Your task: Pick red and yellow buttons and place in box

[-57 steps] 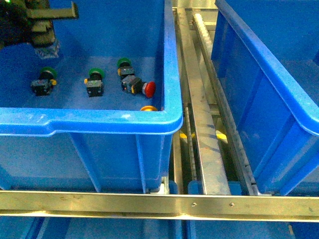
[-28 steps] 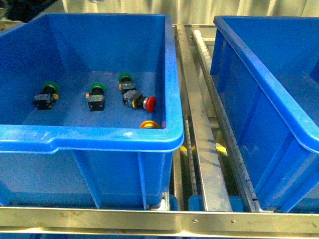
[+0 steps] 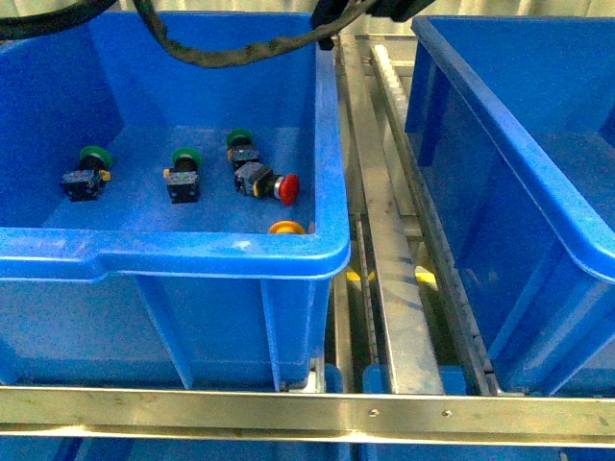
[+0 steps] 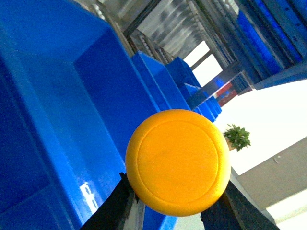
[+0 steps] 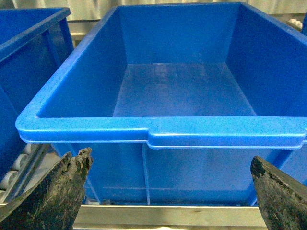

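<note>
Three green-capped switches (image 3: pixel 183 176) lie apart inside the left bin (image 3: pixel 192 257), a metal roller track (image 3: pixel 386 216) just beside it.

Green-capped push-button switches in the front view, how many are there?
3 green-capped switches, all on the floor of the left blue bin: one at its left, one mid-floor, one farther back beside the red-capped switch. The near wall may hide more.

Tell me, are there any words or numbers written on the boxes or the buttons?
No text can be read anywhere.
Yellow cap in the left pincer: plain, no print.
Left box and right box: no labels show.
Red button and the green ones beside it: too small to show any print.
Red and blue shape far off in the left wrist view: too blurred to read.
</note>
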`<action>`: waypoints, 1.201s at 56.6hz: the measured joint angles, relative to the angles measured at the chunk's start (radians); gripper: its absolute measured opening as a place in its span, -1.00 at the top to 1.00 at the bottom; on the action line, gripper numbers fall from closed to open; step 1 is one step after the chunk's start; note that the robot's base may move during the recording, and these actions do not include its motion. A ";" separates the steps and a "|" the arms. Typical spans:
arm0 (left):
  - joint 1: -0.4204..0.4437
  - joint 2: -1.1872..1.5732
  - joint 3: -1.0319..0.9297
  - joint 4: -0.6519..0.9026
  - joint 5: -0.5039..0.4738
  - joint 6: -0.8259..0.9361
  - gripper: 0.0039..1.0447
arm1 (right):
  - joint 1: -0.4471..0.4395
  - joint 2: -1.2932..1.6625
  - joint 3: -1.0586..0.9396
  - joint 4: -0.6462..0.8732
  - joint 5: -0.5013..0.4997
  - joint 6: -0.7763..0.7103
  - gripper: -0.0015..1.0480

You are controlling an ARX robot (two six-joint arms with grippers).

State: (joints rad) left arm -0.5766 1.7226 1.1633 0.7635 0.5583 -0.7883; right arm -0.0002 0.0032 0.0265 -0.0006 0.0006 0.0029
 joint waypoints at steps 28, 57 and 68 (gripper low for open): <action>0.013 -0.055 -0.167 0.235 -0.037 -0.150 0.56 | 0.005 0.003 -0.002 0.007 0.021 -0.001 -0.89; 0.005 -0.083 -0.214 0.379 -0.091 -0.257 0.56 | -0.172 0.671 0.404 0.574 0.152 0.277 -0.89; -0.003 -0.067 -0.209 0.379 -0.081 -0.257 0.56 | -0.107 0.811 0.511 0.559 0.044 0.991 -0.89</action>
State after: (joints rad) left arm -0.5793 1.6554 0.9546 1.1427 0.4770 -1.0458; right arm -0.1074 0.8146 0.5377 0.5587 0.0444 0.9943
